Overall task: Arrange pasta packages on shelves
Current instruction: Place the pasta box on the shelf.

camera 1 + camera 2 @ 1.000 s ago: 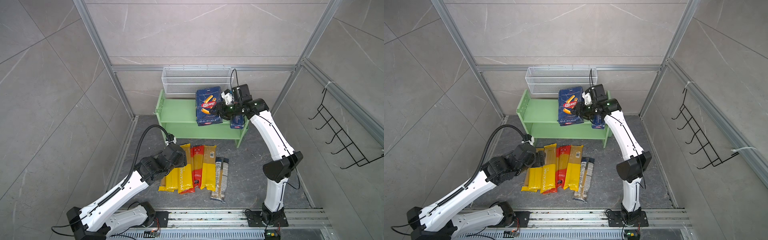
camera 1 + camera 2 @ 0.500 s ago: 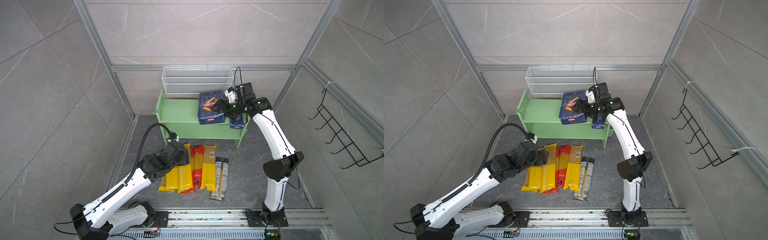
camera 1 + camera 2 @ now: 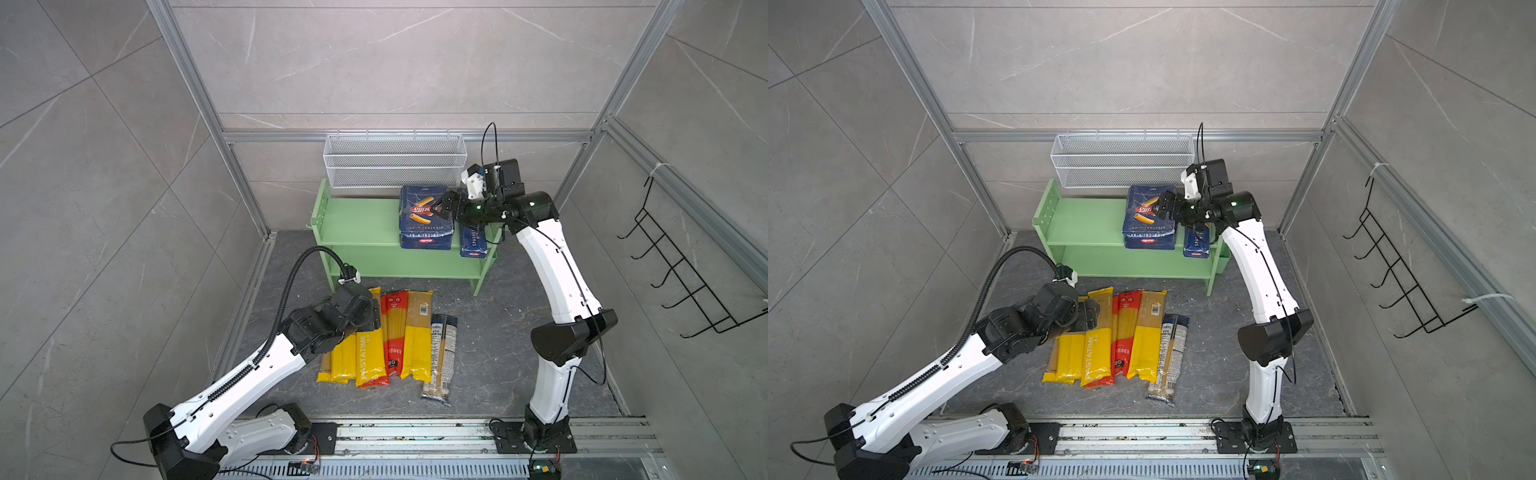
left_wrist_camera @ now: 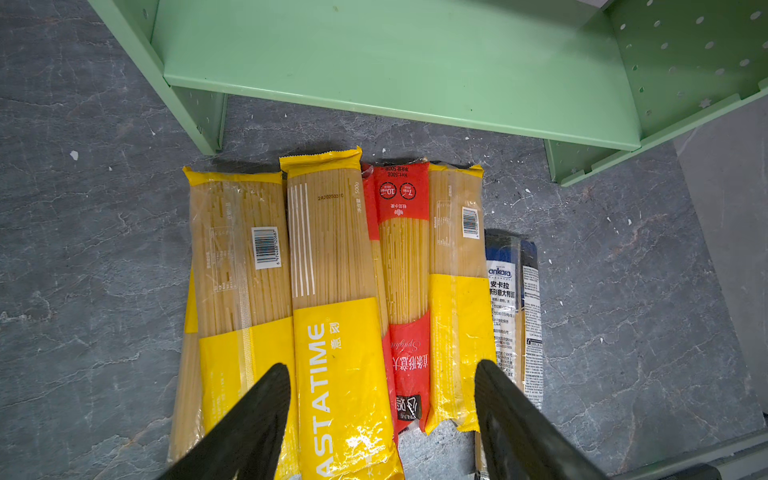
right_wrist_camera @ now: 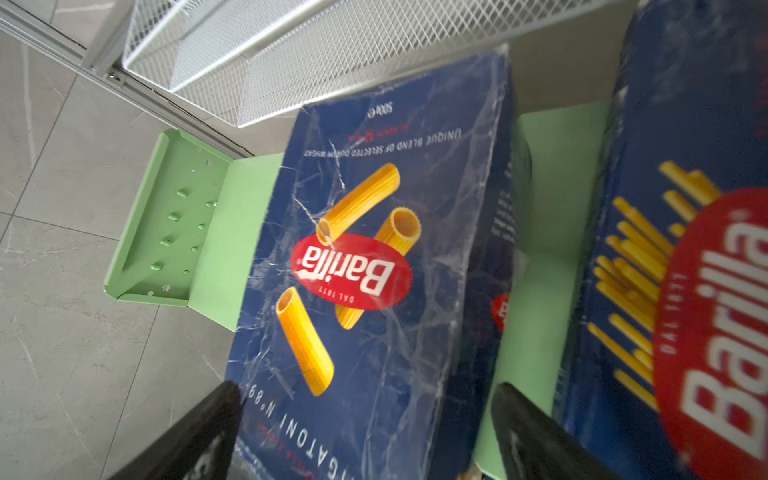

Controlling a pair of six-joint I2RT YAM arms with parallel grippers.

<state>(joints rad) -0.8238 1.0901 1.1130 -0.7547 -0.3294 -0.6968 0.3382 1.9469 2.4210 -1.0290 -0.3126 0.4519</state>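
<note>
The light green shelves (image 3: 357, 220) stand at the back of the floor. On the top board a wide dark blue Barilla rigatoni pack (image 3: 419, 224) (image 5: 374, 208) lies flat. My right gripper (image 3: 441, 206) (image 5: 368, 388) is open, its jaws spread to either side of that pack's near end. A narrow blue Barilla spaghetti pack (image 3: 473, 243) (image 5: 685, 249) sits at the board's right end. Several yellow and red spaghetti bags (image 3: 390, 336) (image 4: 332, 270) and a clear brownish bag (image 3: 440, 357) (image 4: 509, 299) lie side by side on the floor. My left gripper (image 3: 1090, 313) (image 4: 382, 365) hovers open over them, holding nothing.
A white wire mesh basket (image 3: 395, 162) hangs on the back wall just above the shelves. A black wire hook rack (image 3: 685, 270) is on the right wall. The lower green board (image 4: 374, 54) is bare in the left wrist view. Aluminium rails (image 3: 415, 432) run along the front.
The wide rigatoni pack, held tilted up a second ago, now lies flat on the top board. My right gripper has opened off it. The left arm has barely shifted.
</note>
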